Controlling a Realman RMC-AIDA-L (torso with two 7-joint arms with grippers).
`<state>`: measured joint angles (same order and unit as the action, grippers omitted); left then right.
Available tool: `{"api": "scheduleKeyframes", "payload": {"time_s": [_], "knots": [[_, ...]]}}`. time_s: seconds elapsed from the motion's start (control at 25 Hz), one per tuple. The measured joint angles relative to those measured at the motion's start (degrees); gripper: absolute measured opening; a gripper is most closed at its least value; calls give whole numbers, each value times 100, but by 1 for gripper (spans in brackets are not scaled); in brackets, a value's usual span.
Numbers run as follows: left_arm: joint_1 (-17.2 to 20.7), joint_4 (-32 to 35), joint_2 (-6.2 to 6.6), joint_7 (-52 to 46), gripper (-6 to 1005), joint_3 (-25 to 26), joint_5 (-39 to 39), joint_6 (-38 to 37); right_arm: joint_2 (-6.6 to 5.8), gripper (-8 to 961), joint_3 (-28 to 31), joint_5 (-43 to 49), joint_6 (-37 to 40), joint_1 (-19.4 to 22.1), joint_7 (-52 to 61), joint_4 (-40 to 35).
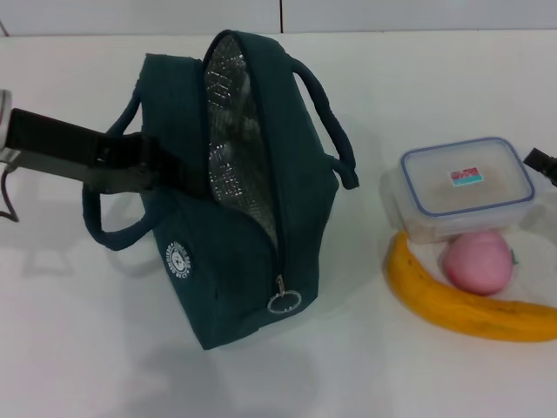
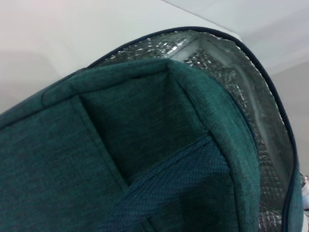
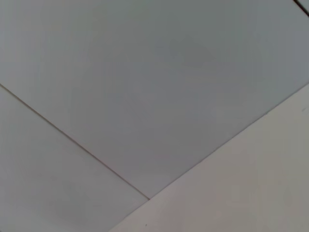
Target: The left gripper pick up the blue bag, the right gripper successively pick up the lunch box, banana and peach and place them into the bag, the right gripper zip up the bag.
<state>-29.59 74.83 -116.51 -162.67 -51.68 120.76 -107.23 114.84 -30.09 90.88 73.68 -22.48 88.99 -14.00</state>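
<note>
The blue bag [image 1: 235,252] is dark teal and stands tilted in the middle of the table, its mouth open and the silver lining [image 1: 231,148] showing. My left gripper [image 1: 150,165] comes in from the left and is shut on the bag's side wall by the handle. The left wrist view is filled with the bag's fabric [image 2: 96,159]. At the right, a clear lunch box [image 1: 466,185] with a blue-rimmed lid sits above a pink peach [image 1: 476,261] and a curved banana [image 1: 461,309]. Only a dark tip of my right gripper [image 1: 541,162] shows, at the right edge beside the lunch box.
The bag's zipper pull ring [image 1: 284,300] hangs at the near end of the opening. A white table [image 1: 365,374] carries everything, with a wall seam behind it. The right wrist view shows only pale flat panels [image 3: 154,96].
</note>
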Motion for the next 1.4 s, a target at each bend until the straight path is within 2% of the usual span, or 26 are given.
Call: {"api": "scheduleKeyframes", "payload": {"time_s": [0.16,0.56,0.84,1.2,1.4], "knots": [[-53,-159,22,101,57,13,-3,3,-6,776,-15,-1,-18,-160,74,132],[-87,-299,42,220,57,37,-184,21,-65,777,-33,50,-28,-206,673,193],[-165,-670,80,449,57,72,-194,33,-97,776,-35,75,-44,-211,972,196],[-209,-842,143,607,57,203,-194,48,-48,777,-178,91,-3,-303,1196,233],[-202,-886,163,652,57,203,-195,54,-45,777,-282,84,275,-296,1450,288]]}}
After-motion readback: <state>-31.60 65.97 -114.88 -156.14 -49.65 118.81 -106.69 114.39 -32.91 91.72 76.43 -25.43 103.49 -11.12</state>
